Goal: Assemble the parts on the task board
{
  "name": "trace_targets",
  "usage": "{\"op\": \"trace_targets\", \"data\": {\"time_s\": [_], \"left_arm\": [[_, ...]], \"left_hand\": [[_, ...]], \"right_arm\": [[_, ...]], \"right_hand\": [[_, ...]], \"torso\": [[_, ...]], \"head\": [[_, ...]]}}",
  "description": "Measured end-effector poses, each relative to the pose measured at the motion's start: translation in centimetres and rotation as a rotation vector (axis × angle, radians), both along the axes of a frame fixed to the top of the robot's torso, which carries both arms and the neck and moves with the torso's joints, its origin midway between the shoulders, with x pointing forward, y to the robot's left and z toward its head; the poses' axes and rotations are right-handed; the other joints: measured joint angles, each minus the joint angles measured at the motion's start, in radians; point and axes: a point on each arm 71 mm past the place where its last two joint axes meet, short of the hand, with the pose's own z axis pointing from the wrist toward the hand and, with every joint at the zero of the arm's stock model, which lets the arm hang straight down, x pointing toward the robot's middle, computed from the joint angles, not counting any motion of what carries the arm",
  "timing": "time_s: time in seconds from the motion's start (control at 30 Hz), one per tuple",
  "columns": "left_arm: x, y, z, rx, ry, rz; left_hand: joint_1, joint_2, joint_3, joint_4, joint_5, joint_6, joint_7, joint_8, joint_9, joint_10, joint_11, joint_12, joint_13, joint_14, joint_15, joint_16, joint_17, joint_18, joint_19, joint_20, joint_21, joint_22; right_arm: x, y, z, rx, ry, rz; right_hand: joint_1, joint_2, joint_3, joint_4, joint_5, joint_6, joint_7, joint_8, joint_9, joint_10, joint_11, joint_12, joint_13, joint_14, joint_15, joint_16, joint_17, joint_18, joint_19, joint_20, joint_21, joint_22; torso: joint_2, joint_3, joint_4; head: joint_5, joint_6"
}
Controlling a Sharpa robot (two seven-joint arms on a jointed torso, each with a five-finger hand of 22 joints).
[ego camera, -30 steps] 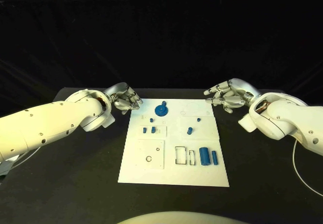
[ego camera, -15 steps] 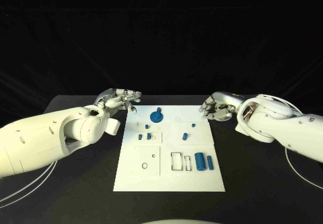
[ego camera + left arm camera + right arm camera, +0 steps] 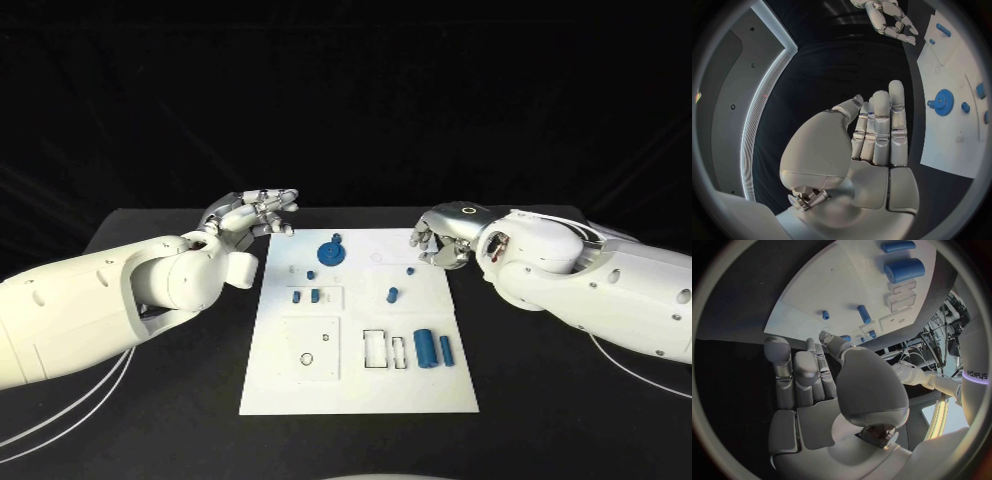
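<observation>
You see the white rectangular task board (image 3: 361, 390) lying mid-desk with small blue plastic parts (image 3: 423, 346) on it. Both hands, left (image 3: 260, 212) and right (image 3: 437, 240), hover empty, fingers loosely apart, beside its far corners.

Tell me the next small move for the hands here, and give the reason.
Probably lower the right hand toward the small blue peg near it on the task board. Both hands hold nothing: the right hand hovers at the board's far right edge, the left hand off its far left corner, and the blue gear and other parts lie untouched.
</observation>
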Motion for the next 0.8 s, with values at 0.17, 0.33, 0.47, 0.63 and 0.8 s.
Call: {"op": "trace_targets", "data": {"time_s": [0.17, 0.33, 0.47, 0.63, 0.8], "left_arm": [[-0.1, -0.2, 0.0, -0.013, 0.000, -0.007], [-0.2, -0.4, 0.1, -0.017, -0.003, -0.015], [-0.3, -0.6, 0.2, -0.020, -0.005, -0.020], [-0.3, -0.6, 0.2, -0.020, -0.007, -0.022], [-0.3, -0.6, 0.2, -0.020, -0.007, -0.023]], "left_hand": [[0.018, 0.008, 0.010, -0.015, 0.007, -0.009, 0.009, 0.005, 0.000, -0.009, 0.002, 0.005, 0.000, -0.008, 0.000, 0.000, -0.003, 0.000, 0.000, 0.000, -0.006, -0.003], [0.018, 0.008, 0.010, -0.015, 0.007, -0.013, 0.005, 0.005, 0.000, -0.009, 0.002, 0.005, 0.000, -0.008, 0.000, 0.000, -0.003, 0.000, 0.000, 0.000, -0.006, -0.003], [0.018, 0.008, 0.010, -0.015, 0.007, -0.016, 0.009, 0.005, 0.000, -0.013, 0.005, 0.011, 0.000, -0.011, 0.004, 0.000, -0.003, 0.000, 0.000, 0.000, -0.006, -0.003], [0.022, 0.012, 0.013, -0.018, 0.007, -0.016, 0.009, 0.005, 0.000, -0.013, 0.005, 0.011, 0.000, -0.011, 0.004, 0.000, -0.004, 0.000, 0.000, 0.000, -0.005, -0.004], [0.022, 0.012, 0.013, -0.018, 0.007, -0.016, 0.009, 0.005, 0.000, -0.013, 0.006, 0.011, 0.000, -0.011, 0.004, 0.000, -0.004, 0.000, 0.000, 0.000, -0.009, -0.004]], "right_arm": [[-0.1, 0.8, -0.8, -0.040, 0.012, 0.015], [-0.2, 1.2, -1.6, -0.076, 0.026, 0.025], [-0.2, 1.4, -2.1, -0.099, 0.035, 0.029], [-0.1, 1.7, -2.6, -0.118, 0.040, 0.032], [0.0, 1.8, -3.1, -0.127, 0.041, 0.032]], "right_hand": [[-0.002, -0.002, 0.003, 0.003, 0.000, 0.000, 0.000, -0.006, 0.000, 0.000, 0.000, -0.010, -0.019, 0.000, 0.000, 0.000, -0.001, 0.000, 0.001, -0.001, 0.000, 0.000], [-0.009, -0.009, 0.003, 0.003, 0.000, 0.000, 0.000, -0.015, -0.001, 0.000, 0.000, -0.018, -0.034, 0.000, 0.000, 0.000, -0.001, 0.000, 0.001, -0.001, 0.000, 0.000], [-0.009, -0.009, 0.003, 0.003, 0.000, 0.000, 0.000, -0.015, -0.001, 0.000, 0.000, -0.019, -0.036, 0.000, 0.000, 0.000, -0.001, 0.000, 0.001, -0.001, 0.000, 0.000], [-0.005, -0.013, 0.005, 0.005, 0.000, 0.000, 0.000, -0.015, -0.001, 0.002, 0.002, -0.019, -0.043, 0.000, 0.000, 0.000, -0.001, 0.000, 0.004, -0.004, 0.000, -0.001], [-0.005, -0.013, 0.005, 0.005, 0.000, 0.000, 0.000, -0.019, -0.001, 0.004, 0.004, -0.019, -0.047, 0.000, 0.000, -0.004, -0.001, 0.000, 0.004, -0.004, -0.004, -0.002]], "torso": [[0.000, 0.0001, 0.0010], [0.001, 0.0001, 0.0012], [0.001, 0.0000, 0.0012], [0.001, 0.0001, 0.0007], [0.001, 0.0006, 0.0012]], "head": [[0.000, -0.004], [0.000, -0.008], [0.001, -0.011], [0.002, -0.013], [0.004, -0.014]]}}
